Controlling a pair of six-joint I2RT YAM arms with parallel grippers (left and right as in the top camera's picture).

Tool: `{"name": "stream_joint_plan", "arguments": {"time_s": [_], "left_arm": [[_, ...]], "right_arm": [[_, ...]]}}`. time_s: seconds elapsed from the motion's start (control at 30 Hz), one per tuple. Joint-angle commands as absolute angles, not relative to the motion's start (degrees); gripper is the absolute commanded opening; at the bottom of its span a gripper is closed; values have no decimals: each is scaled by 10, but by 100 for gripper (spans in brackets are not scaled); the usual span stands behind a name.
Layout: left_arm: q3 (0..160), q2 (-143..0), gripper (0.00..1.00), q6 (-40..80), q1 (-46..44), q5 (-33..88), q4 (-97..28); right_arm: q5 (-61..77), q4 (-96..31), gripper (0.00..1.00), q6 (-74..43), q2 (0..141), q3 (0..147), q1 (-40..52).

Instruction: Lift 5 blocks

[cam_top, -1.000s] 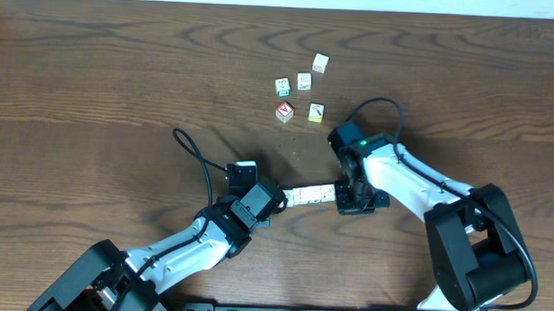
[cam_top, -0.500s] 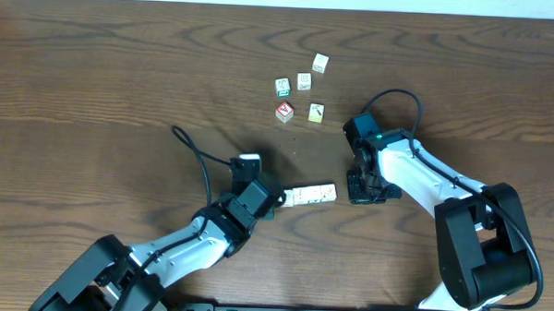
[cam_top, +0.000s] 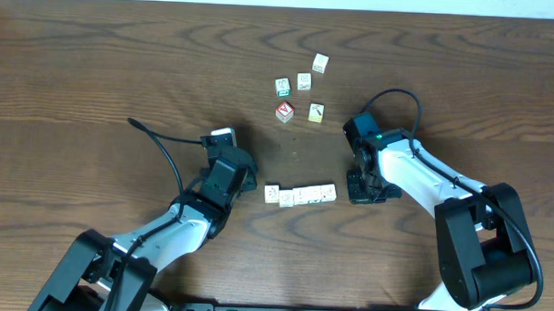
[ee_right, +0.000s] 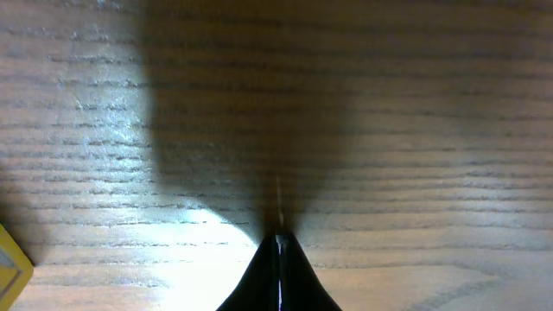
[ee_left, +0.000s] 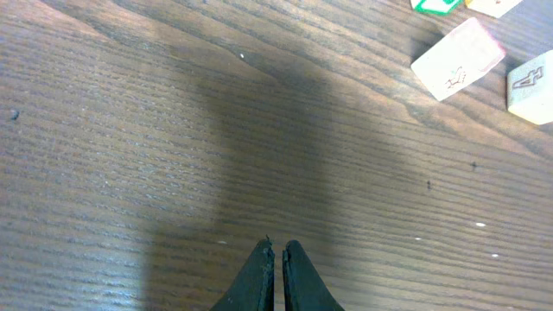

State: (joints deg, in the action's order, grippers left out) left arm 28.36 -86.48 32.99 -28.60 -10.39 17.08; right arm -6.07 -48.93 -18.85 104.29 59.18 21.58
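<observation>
Blocks in row, red-faced cube well apart

You have the row of blocks hemmed at both ends; the left gripper, fingers pressed together, sits near its left end, and the right gripper, likewise closed, just beside its right end; above the row the way is open; behind it runs a bare strip of table; past that strip a cluster of loose cubes blocks a straight reach; the left arm's cable loops over the wood on the left.
</observation>
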Motion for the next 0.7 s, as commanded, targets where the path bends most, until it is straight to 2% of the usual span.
{"name": "stream_joint_plan", "arguments": {"time_s": [0.0, 0.33, 0.67], "left_arm": [[313, -884, 7, 300, -274, -81, 172], [415, -986, 7, 279, -275, 9, 155], [415, -991, 7, 283, -307, 43, 96]], "right_arm": [[-44, -475, 1, -180, 1052, 587, 211], [-40, -471, 1, -177, 1052, 587, 211], [-40, -471, 1, -177, 1052, 587, 211]]}}
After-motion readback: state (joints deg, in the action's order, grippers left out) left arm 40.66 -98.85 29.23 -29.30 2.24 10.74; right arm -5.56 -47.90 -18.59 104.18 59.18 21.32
